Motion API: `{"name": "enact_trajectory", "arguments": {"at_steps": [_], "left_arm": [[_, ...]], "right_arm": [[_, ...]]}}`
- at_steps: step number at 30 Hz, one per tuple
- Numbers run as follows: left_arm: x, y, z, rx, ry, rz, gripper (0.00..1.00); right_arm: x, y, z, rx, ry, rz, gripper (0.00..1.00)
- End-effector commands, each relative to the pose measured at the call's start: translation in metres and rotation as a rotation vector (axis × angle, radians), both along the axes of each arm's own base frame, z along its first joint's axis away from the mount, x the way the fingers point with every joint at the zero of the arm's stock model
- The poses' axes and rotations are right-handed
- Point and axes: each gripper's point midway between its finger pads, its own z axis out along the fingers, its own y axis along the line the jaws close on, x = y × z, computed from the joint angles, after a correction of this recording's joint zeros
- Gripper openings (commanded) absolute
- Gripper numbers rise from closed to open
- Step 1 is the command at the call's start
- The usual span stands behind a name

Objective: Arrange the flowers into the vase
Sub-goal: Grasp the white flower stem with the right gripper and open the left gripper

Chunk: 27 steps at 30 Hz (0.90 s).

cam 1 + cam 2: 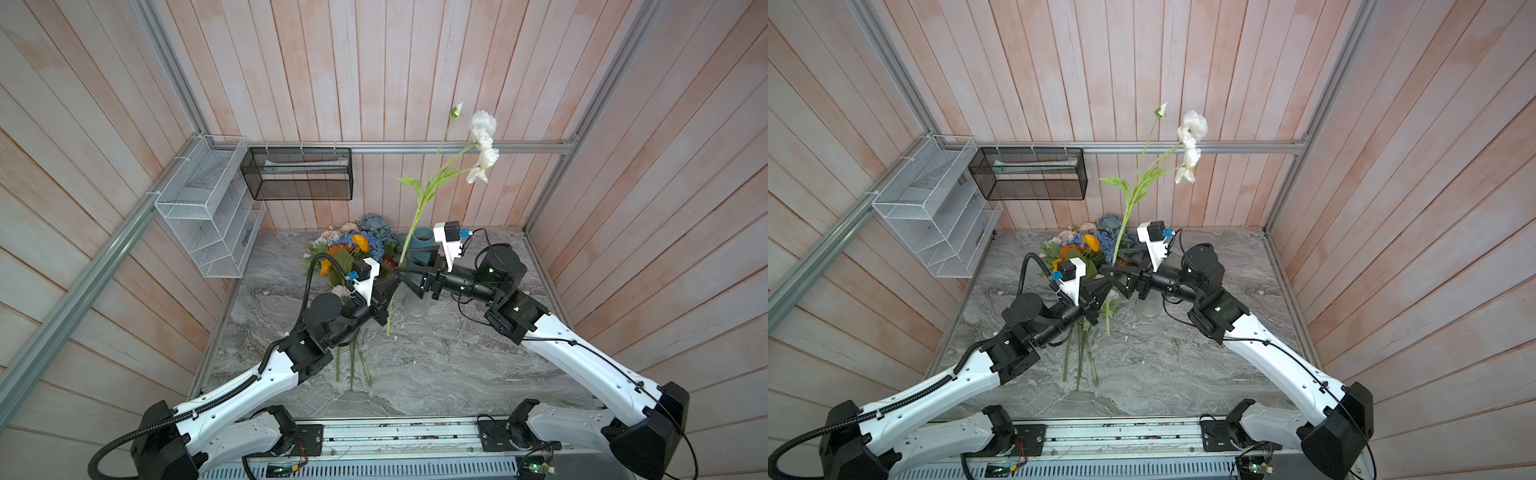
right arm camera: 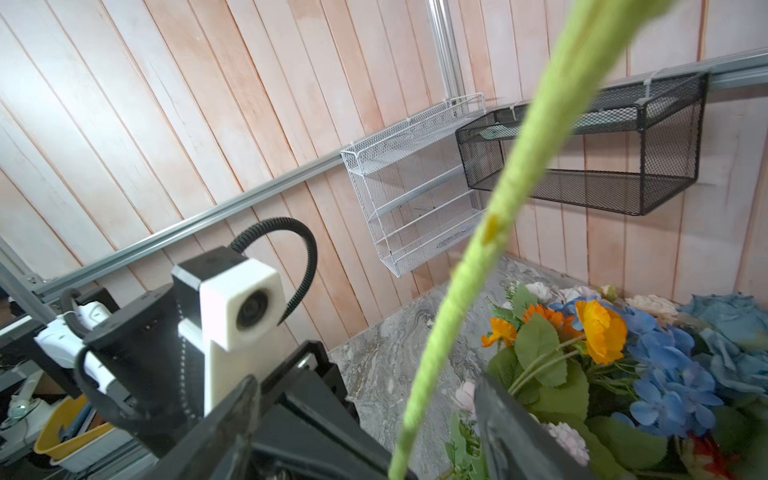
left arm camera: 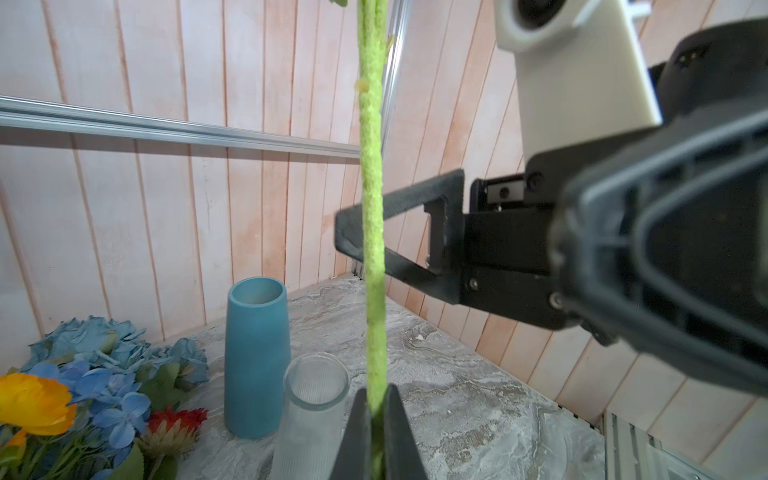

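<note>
Above the marbled bench (image 1: 457, 365), your left gripper (image 3: 377, 411) clamps the tall white-bloomed green stem (image 3: 371, 187); right gripper (image 1: 404, 265) gapes around it: release early, it topples.

A flower pile (image 1: 357, 245) lies at the back of the tabletop (image 1: 457, 365), left of centre. Right of the pile stands a tall vase (image 1: 419, 239), with a glass vase (image 1: 417, 307) just in front of it. Between pile and vases a long-stemmed flower (image 3: 371, 166) stands upright, clamped low on its stem by the left gripper (image 3: 376, 403). Its foot seems to hang clear of the tabletop. Higher on the stem, the right gripper (image 2: 365, 395) has a jaw on either side. A mesh basket (image 1: 297, 187) hangs on the back wall (image 1: 374, 83), a wire rack (image 1: 199, 208) on the left wall (image 1: 83, 166).
</note>
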Motion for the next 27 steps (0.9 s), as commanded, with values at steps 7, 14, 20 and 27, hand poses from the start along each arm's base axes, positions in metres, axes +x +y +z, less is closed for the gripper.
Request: {"name": "enact_trajectory", "arguments": {"at_steps": [7, 14, 20, 27], "left_arm": [[-0.007, -0.006, 0.023, -0.008, -0.114, -0.011, 0.0], [-0.008, -0.005, 0.024, -0.015, -0.115, -0.011, 0.03], [0.001, 0.012, 0.021, -0.04, -0.085, 0.086, 1.0], [0.025, 0.076, -0.015, -0.073, 0.018, 0.307, 1.0]], "right_arm": [[-0.004, 0.0, 0.018, 0.074, -0.064, 0.015, 0.24], [-0.001, 0.003, 0.015, 0.062, -0.056, 0.012, 0.0], [0.009, -0.003, 0.01, 0.033, -0.072, -0.056, 0.0], [0.054, -0.052, 0.021, 0.028, -0.07, -0.269, 0.0]]}}
